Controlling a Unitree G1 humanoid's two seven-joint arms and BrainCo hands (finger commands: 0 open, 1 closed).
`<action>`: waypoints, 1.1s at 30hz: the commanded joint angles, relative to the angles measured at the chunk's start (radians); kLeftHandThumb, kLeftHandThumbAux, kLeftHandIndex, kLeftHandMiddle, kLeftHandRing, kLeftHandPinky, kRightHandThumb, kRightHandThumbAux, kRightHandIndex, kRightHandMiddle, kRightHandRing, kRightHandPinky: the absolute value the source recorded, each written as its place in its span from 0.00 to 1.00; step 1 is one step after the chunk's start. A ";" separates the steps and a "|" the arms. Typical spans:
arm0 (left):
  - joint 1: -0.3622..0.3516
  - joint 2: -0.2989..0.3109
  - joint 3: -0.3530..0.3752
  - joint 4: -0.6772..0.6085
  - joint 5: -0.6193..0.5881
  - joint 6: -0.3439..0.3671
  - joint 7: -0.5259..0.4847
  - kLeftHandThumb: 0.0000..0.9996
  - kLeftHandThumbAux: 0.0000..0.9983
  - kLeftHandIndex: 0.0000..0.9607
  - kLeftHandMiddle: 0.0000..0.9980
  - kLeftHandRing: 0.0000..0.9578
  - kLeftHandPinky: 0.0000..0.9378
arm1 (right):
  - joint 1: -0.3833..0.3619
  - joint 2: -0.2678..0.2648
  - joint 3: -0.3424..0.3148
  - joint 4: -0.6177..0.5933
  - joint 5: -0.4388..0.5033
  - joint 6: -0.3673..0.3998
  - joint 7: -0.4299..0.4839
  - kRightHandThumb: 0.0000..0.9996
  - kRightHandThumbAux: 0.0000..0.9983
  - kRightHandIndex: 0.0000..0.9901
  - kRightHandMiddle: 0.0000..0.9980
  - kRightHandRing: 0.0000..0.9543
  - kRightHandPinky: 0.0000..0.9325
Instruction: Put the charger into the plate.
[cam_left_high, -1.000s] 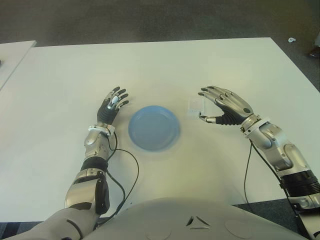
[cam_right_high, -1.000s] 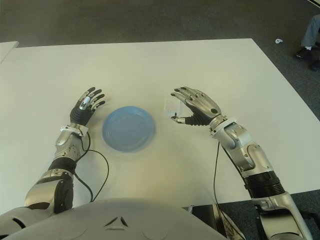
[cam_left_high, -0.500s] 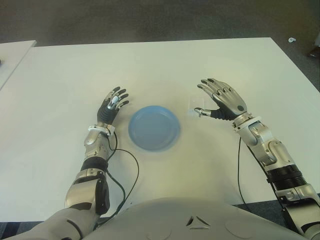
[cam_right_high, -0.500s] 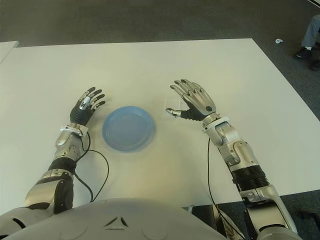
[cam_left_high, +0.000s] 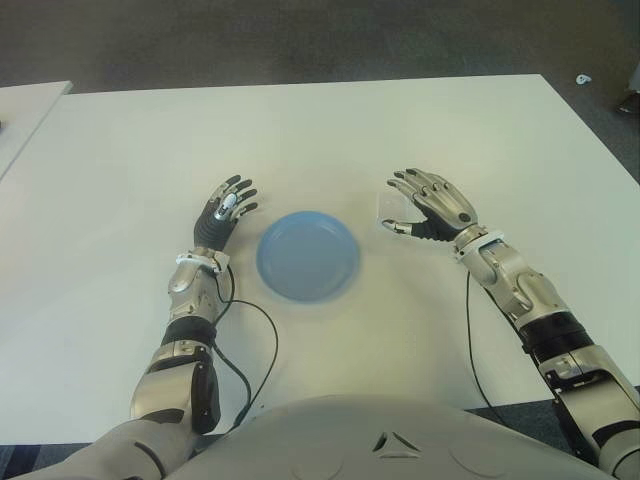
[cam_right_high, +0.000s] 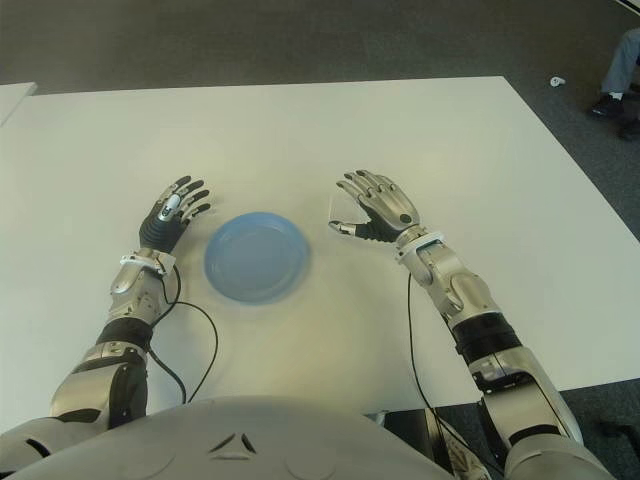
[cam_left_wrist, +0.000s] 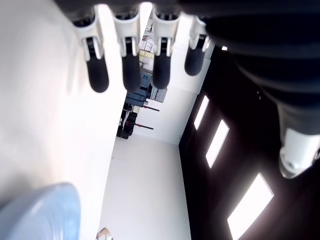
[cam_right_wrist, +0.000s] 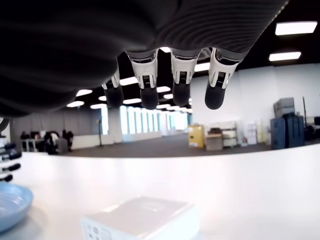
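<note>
Right hand (cam_left_high: 432, 207) above charger (cam_right_wrist: 141, 219)

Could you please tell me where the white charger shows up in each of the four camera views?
Left eye: charger, right of the blue plate, under the right robot hand.
Right eye: charger, same spot.
Left wrist: not in view.
Right wrist: charger, low centre, beneath the fingers.
Shared landmark: the plate.

White charger (cam_right_wrist: 141, 217) lies flat beside empty blue plate (cam_left_high: 308, 255).
</note>
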 joint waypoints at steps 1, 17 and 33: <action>0.050 -0.013 -0.002 0.032 0.007 0.045 0.016 0.03 0.54 0.17 0.20 0.23 0.27 | -0.030 0.007 0.037 0.077 -0.005 -0.023 -0.024 0.36 0.10 0.00 0.00 0.00 0.00; 0.058 -0.006 -0.003 0.015 -0.004 0.062 -0.004 0.04 0.54 0.18 0.20 0.23 0.27 | -0.117 0.010 0.118 0.286 0.006 -0.084 -0.052 0.32 0.10 0.00 0.00 0.00 0.00; 0.076 0.005 -0.005 -0.014 0.008 0.051 0.007 0.02 0.53 0.17 0.20 0.23 0.27 | -0.250 0.029 0.216 0.583 -0.015 -0.141 -0.154 0.33 0.12 0.00 0.00 0.00 0.00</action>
